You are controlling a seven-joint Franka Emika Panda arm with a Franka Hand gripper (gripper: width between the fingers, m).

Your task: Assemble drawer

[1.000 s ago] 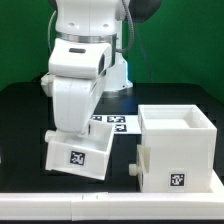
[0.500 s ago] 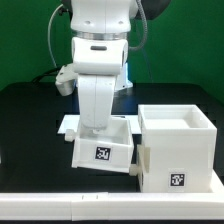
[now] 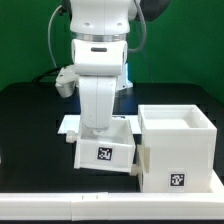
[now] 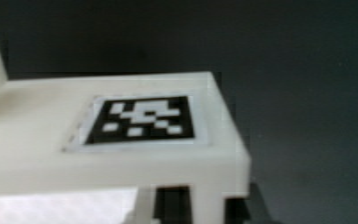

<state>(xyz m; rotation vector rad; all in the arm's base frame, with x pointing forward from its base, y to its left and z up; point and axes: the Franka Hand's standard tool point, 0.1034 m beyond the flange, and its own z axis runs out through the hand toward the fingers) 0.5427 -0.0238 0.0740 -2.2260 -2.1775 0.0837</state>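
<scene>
Table (image 3: 30,120): black | backdrop (image 3: 20,40): green | gripper (image 3: 97,130): grasping tray (image 3: 104,152)

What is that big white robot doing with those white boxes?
The robot is building a drawer. Its gripper is down in a small white tray with a black-and-white tag on its front, and seems to be holding it tilted. The big hollow cube shell stands just to the exterior view's right of the tray. The tray is not inside the shell yet. The gripper's fingers are hidden, so I cannot see their grip.
</scene>
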